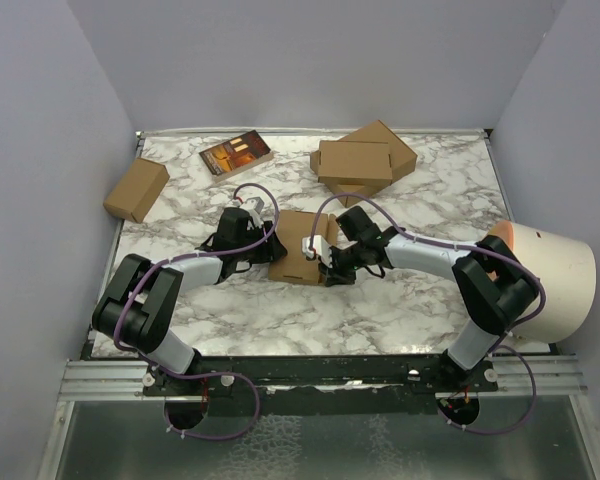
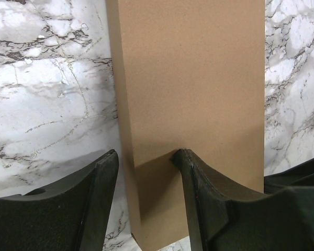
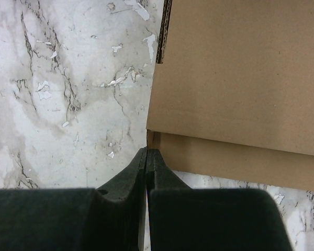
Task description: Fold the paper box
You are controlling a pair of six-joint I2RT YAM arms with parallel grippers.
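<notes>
The paper box (image 1: 298,246) lies flat in the middle of the counter (image 1: 400,300), between both arms. The left fingers (image 2: 99,180) stand spread astride its long edge, one over the brown top, one over bare marble, gripping nothing. The right fingers (image 3: 138,175) are closed on the thin card at a box corner. The corrugated card looks light, stiff, easily creased and apt to slide; best pinched at a flap edge while the other side is pinned

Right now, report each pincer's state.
Left pincer: open, straddling an edge of the flat brown cardboard box.
Right pincer: closed, pinching the thin card at that box's corner.
</notes>
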